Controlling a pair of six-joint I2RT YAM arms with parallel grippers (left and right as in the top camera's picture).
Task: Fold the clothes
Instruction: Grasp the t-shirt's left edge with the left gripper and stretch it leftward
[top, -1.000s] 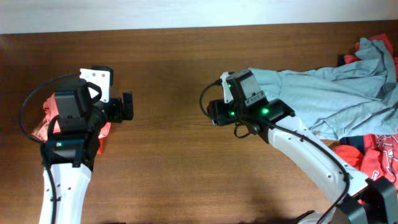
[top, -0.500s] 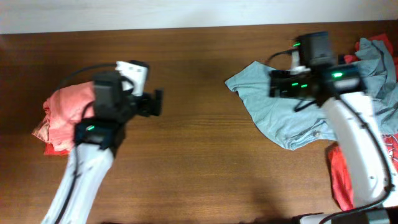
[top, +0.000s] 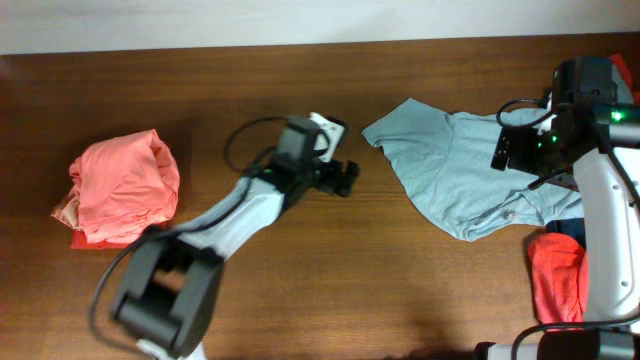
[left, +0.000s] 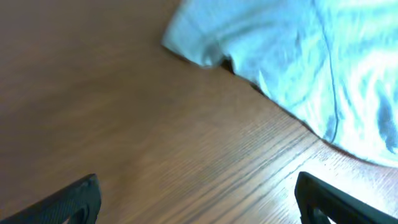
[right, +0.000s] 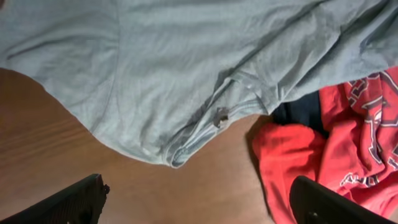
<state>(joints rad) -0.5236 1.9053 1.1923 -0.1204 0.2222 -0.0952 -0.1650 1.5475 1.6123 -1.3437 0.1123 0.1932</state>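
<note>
My left hand (top: 345, 178) has swung from the coral shirt (top: 125, 190) toward the grey-blue shirt (top: 450, 170), fingers apart. My right hand (top: 508, 150), also spread and empty, has drawn back over it.

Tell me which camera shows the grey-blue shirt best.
Overhead: the grey-blue shirt shows almost whole, crumpled outline included. Left wrist catches just one corner of it, blurred; right wrist gives a cropped close-up of its lower edge.

Folded bundle (top: 125, 190) is set at table (top: 300, 290) left; spread T-shirt (top: 450, 175) is laid right of centre, touching heap (top: 558, 278) at right edge.
</note>
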